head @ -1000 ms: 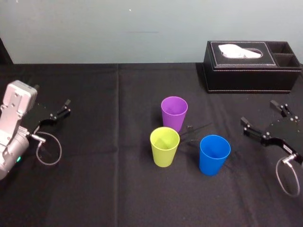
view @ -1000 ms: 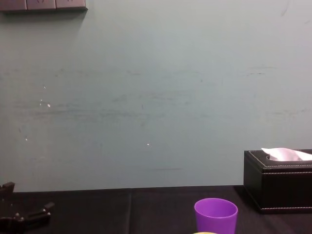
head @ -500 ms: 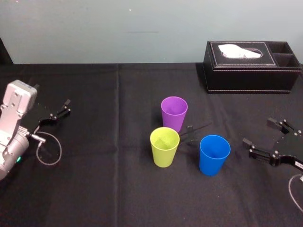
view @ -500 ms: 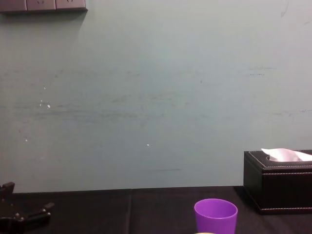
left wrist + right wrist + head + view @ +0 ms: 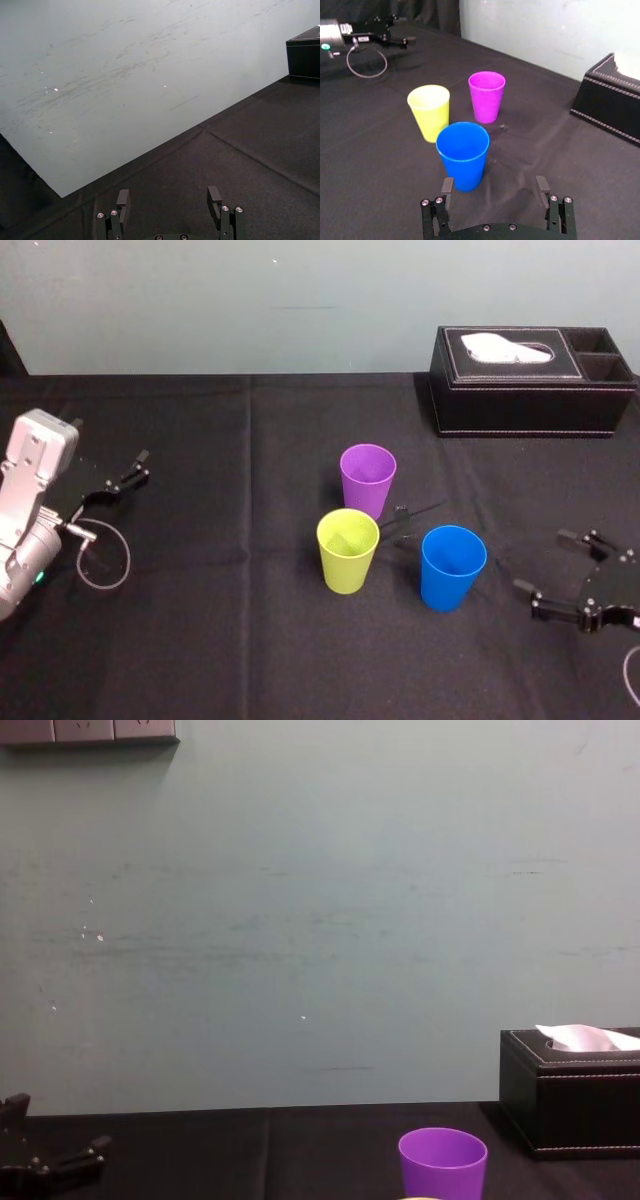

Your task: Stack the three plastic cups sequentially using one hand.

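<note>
Your right gripper (image 5: pixel 545 560) sits at the lower right of the head view, fingers spread wide with nothing in them, facing the blue cup (image 5: pixel 453 565) just right of centre. All three cups stand upright, mouths up, long axis vertical, narrower at the base. The yellow-green cup (image 5: pixel 347 548) is near its left, the purple cup (image 5: pixel 367 478) above. They look light, so a finger clipping the blue wall probably tips it into the yellow-green. Can't really judge your height off the cloth (image 5: pixel 220 640). Left gripper (image 5: pixel 135 468) is parked mid-left, fingers apart.

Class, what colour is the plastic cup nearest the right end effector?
Blue: the tapered blue plastic cup, clearest in the right wrist view.
</note>
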Robot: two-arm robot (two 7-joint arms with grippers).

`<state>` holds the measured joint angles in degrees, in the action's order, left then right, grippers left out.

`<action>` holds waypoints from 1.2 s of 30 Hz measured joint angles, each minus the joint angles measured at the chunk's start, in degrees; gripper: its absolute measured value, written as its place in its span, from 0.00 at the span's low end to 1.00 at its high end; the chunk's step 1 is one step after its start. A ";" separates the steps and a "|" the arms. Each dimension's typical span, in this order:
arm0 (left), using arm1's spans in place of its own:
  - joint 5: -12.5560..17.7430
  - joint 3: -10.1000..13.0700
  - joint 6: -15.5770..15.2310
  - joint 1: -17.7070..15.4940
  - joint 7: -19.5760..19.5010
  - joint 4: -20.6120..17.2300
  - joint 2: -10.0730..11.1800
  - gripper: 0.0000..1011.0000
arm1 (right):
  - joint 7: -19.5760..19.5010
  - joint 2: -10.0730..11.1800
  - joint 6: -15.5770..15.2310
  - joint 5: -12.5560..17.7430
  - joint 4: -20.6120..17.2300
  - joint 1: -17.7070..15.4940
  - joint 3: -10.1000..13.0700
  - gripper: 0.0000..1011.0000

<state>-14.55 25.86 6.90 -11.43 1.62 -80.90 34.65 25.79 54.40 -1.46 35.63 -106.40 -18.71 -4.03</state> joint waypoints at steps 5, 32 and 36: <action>0.00 0.00 0.00 0.00 0.00 0.00 0.00 1.00 | 0.75 -1.28 -0.33 -1.70 1.37 1.06 -1.78 0.99; 0.00 0.00 0.00 0.00 0.00 0.00 0.00 1.00 | 4.28 -9.09 -1.98 -6.50 6.02 9.34 -8.25 0.99; 0.00 0.00 0.00 0.00 0.00 0.00 0.00 1.00 | 4.48 -9.58 -2.09 -6.67 6.55 10.10 -8.79 0.99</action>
<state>-14.55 25.86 6.90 -11.43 1.62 -80.90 34.65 30.27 44.83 -3.56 28.96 -99.86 -8.60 -12.82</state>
